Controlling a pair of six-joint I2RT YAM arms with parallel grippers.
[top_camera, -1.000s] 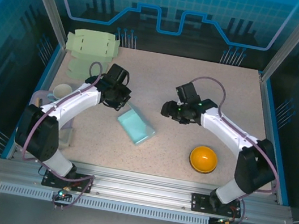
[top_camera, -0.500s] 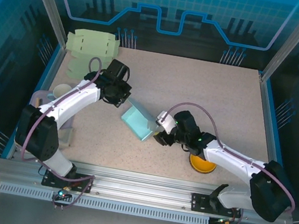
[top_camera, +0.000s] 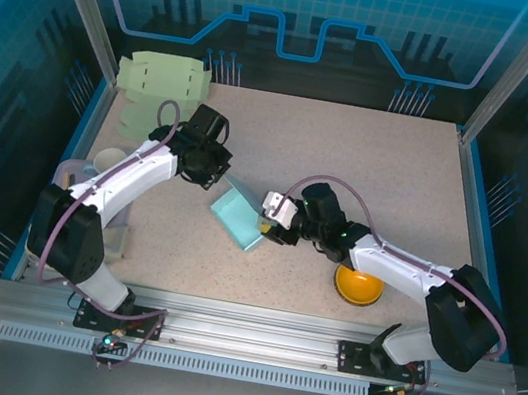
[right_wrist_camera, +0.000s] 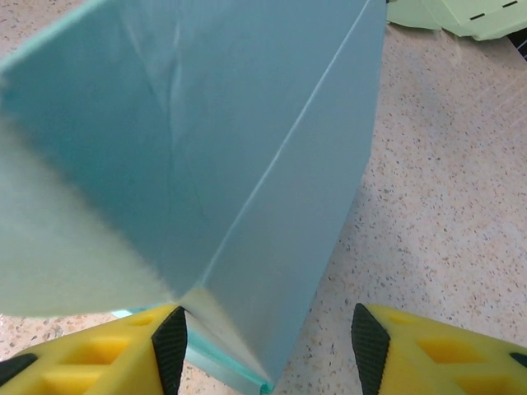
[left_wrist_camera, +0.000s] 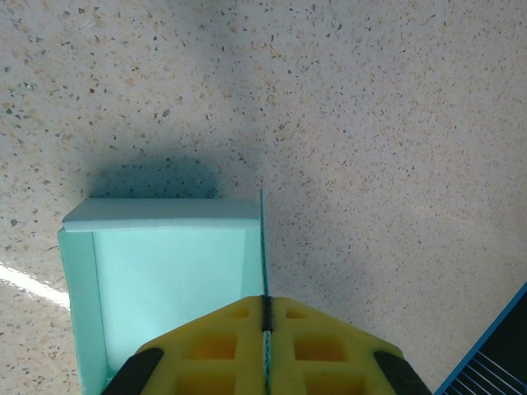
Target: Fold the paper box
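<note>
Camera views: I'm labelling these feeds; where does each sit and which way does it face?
Top external: above and behind the robot, looking down on the speckled beige table; left arm and right arm show.
Left wrist: looks down past the left gripper, shut on a wall of the teal paper box.
Right wrist: looks past the open right gripper at that box's outside.
Both wrist views share the box.
</note>
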